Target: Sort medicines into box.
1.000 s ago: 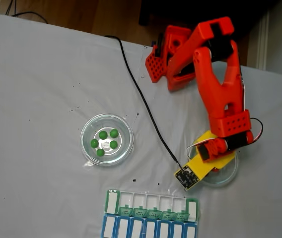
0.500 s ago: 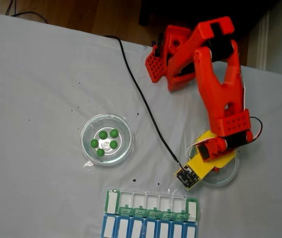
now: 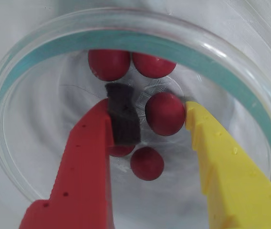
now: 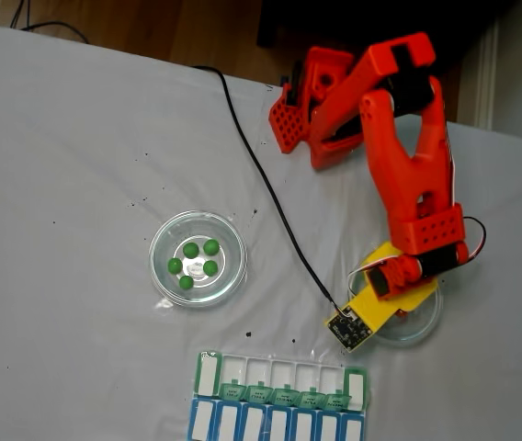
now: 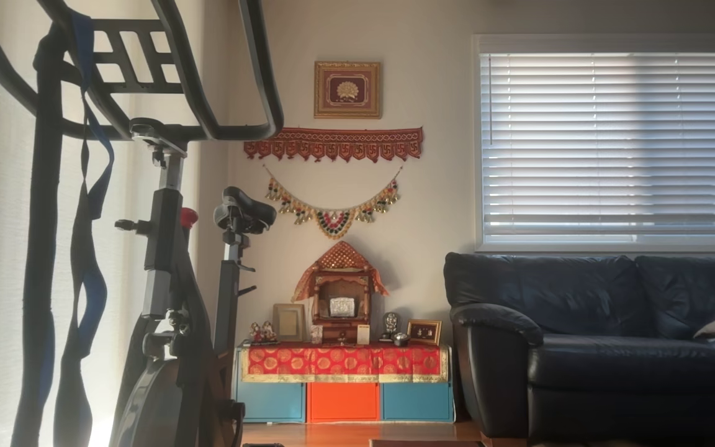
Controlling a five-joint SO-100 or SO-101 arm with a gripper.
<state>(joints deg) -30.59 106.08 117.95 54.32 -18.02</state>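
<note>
On the white cloth table (image 4: 77, 138), the orange arm (image 4: 408, 165) reaches down over a clear round dish (image 3: 26, 71) at the right of the fixed view. Near the bottom edge lies the green translucent box (image 4: 279, 375), a row of small compartments, touching a blue row (image 4: 275, 423) below it. At the left, another clear dish (image 4: 198, 258) holds five glossy green pills (image 4: 191, 250). Inside the right dish, the wrist view shows the gripper (image 3: 154, 121) open, with nothing held. One round dark red pill (image 3: 165, 113) lies between its red finger with a black pad (image 3: 123, 117) and its yellow finger (image 3: 221, 162), touching the yellow one. Other red pills (image 3: 109, 64) lie just beyond and under the fingers.
</note>
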